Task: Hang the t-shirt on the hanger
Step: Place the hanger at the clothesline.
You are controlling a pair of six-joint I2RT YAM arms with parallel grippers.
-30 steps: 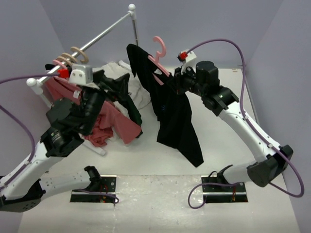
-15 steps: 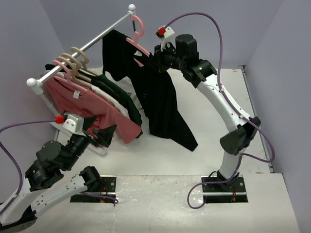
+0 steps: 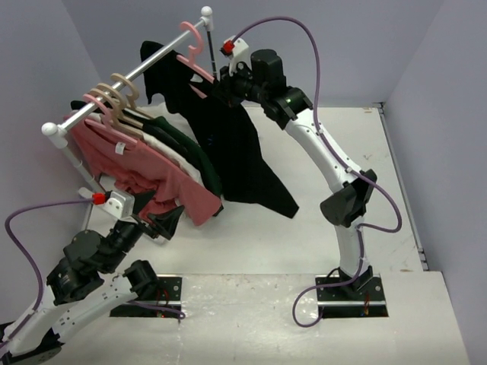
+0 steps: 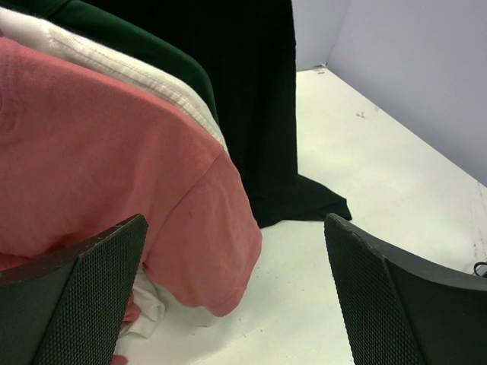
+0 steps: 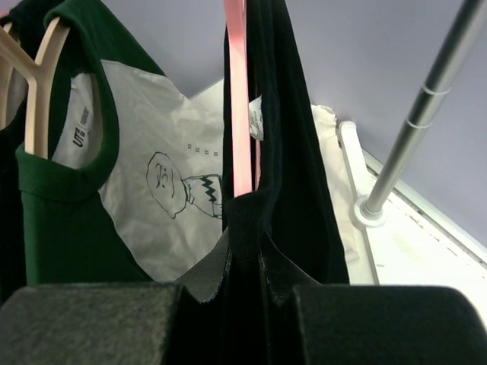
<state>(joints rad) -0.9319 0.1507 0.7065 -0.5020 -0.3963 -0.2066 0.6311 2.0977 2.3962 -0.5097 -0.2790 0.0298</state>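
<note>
T-shirt [image 3: 237, 148] lengthwise down off hanger [image 3: 196, 68], hook up beside the rail [image 3: 152, 65]; right tool [image 3: 221, 84] tight on hanger, left tool [image 3: 163, 218] wide.

A rail [image 3: 144, 68] slants from the tabletop's [image 3: 380, 198] left edge up to a post [image 3: 212, 46] at the middle of the far edge. The hanger [image 3: 194, 47] sits at the rail's far end, just beside the post. The t-shirt [image 3: 236, 144] hangs from it, with its hem toward the tabletop's middle. The other shirts [image 3: 163, 163] hang to its left. The right gripper [image 3: 222, 84] pinches the hanger's right end. The left gripper [image 3: 169, 220], its 2 fingers apart, sits before the other shirts, near the near-left corner.
</note>
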